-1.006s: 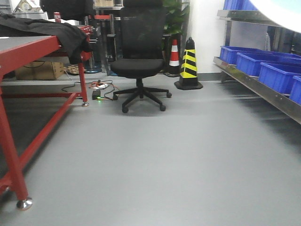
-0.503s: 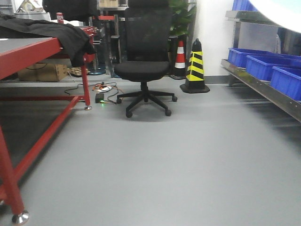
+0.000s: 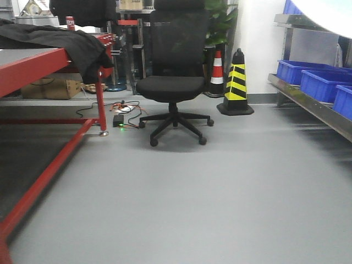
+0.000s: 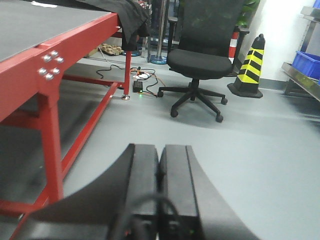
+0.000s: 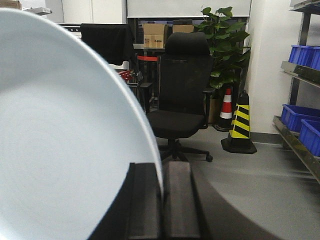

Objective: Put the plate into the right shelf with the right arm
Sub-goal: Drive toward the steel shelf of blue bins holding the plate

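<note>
The white plate (image 5: 60, 130) fills the left of the right wrist view, held on edge. My right gripper (image 5: 161, 170) is shut on its rim, one finger on each side. A blurred white slice of the plate (image 3: 330, 11) also shows at the top right of the front view. The right shelf (image 3: 313, 104), a steel rack with a flat front rail, runs along the right side, and the shelf (image 5: 295, 145) lies to the right of the plate. My left gripper (image 4: 159, 155) is shut on nothing, above grey floor.
A red-framed table (image 3: 33, 60) with black cloth (image 3: 60, 38) stands on the left. Ahead are a black office chair (image 3: 173, 82), a yellow-black cone (image 3: 236, 82) and an orange-white cone (image 3: 218, 71). Blue bins (image 3: 319, 77) sit in the rack. Cables and a small box (image 3: 118, 120) lie on the floor.
The front view has advanced: chair and cones look larger and lower, the shelf has slid toward the right edge, and the table's near leg has left the frame.
</note>
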Available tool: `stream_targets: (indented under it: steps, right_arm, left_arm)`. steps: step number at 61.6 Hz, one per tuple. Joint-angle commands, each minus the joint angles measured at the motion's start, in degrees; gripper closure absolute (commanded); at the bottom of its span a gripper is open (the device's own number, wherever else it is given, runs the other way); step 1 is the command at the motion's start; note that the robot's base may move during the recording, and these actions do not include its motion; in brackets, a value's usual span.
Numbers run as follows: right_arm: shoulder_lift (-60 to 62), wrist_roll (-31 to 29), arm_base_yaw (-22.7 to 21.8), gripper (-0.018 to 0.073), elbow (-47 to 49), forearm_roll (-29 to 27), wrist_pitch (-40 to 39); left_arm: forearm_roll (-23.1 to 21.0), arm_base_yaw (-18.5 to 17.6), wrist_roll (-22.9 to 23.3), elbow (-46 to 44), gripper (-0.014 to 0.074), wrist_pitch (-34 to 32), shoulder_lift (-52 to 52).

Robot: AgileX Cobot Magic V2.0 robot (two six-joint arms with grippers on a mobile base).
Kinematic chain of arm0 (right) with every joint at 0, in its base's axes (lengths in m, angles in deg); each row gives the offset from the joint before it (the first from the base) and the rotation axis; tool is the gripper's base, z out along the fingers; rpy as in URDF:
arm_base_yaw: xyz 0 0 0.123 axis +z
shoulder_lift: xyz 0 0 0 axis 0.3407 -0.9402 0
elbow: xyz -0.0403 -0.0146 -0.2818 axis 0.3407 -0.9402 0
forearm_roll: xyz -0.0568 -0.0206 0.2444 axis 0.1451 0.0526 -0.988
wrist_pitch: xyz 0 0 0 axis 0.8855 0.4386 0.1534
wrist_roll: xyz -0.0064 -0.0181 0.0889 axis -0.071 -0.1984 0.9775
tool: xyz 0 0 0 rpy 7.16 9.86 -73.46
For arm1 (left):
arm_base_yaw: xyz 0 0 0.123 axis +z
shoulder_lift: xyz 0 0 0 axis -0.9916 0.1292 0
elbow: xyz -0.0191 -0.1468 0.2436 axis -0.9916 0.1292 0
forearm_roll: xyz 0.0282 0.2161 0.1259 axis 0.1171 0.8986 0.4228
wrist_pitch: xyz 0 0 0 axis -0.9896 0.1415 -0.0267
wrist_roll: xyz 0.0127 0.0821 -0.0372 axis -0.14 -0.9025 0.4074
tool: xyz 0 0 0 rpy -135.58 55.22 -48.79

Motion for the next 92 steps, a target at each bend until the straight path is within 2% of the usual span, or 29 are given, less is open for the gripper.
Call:
stream_targets:
  steps: [1,92]
  right_arm:
    - [-0.5,-0.1,-0.4,0.0505,1.7,-0.4,-6.0]
    - [-0.5,-0.1,-0.4,0.0505,1.7,-0.4,-6.0]
  left_arm:
    - [-0.5,-0.1,0.4,0.6,0.0724,-5.2,-0.6]
    - [-0.5,-0.1,0.4,0.6,0.0724,-5.2,-0.6]
